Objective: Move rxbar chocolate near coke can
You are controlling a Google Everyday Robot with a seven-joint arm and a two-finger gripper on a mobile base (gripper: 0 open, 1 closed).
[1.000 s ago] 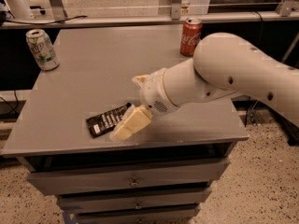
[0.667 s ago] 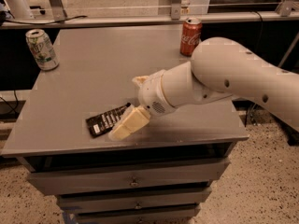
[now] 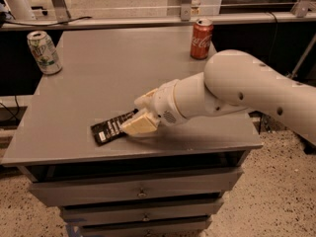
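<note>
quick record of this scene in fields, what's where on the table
gripper: low over the right end of the snack bar, near the front edge of the table
snack bar: black wrapper, lying flat
coke can: upright, back right, well apart from the bar
other can: white and green, upright, back left
table: grey, drawers below

The rxbar chocolate (image 3: 109, 129), a flat black-wrapped bar with white lettering, is found lying flat near the front edge of the table (image 3: 98, 78), left of centre, set askew. Its right end is covered by the gripper (image 3: 139, 124). The coke can (image 3: 201, 38), red and silver-topped, is found upright at the rear edge, well apart.
</note>
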